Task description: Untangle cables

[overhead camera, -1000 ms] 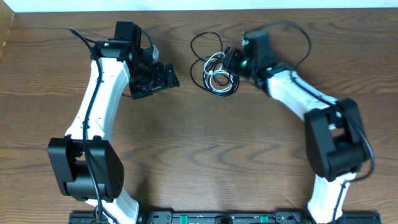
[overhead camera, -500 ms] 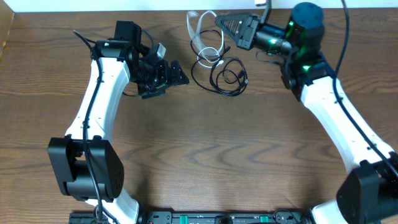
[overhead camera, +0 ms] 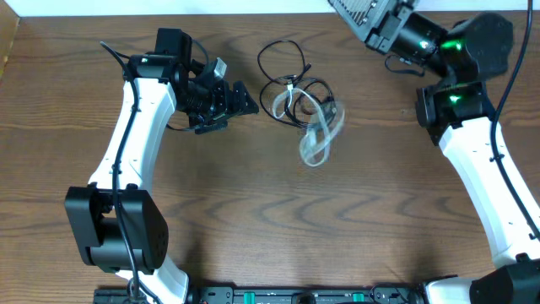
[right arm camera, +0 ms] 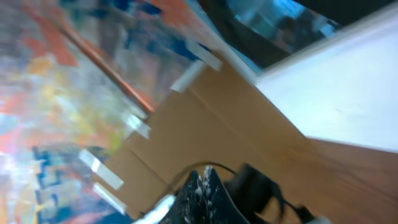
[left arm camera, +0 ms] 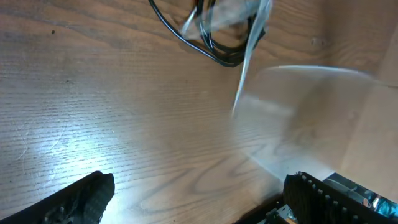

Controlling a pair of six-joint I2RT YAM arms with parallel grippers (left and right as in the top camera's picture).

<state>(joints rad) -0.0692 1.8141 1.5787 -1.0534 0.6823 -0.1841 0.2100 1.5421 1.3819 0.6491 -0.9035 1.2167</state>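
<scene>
The cables (overhead camera: 291, 89) lie in a tangle of thin black loops at the table's far middle. A white cable (overhead camera: 316, 139) shows as a blurred loop just in front of them. My left gripper (overhead camera: 236, 110) is open, well above the table just left of the tangle. In the left wrist view its jaws (left arm camera: 196, 186) stand wide apart with bare wood between, and the black cables (left arm camera: 217, 53) and a white streak (left arm camera: 249, 56) lie ahead. My right gripper (overhead camera: 346, 8) is raised high at the far right, shut. In its wrist view (right arm camera: 205, 177) a thin black wire arcs over the tips and my left arm's white shell shows beside them.
The wooden table (overhead camera: 270, 219) ends at a white wall along the far side. Both arm bases and a black rail (overhead camera: 295, 295) sit at the near edge. The right wrist camera looks out past the table at the room.
My right gripper rose from the tangle and swung up and right, pulling the white cable out; the white cable now blurs in front of the black loops. The left gripper edged slightly right.
</scene>
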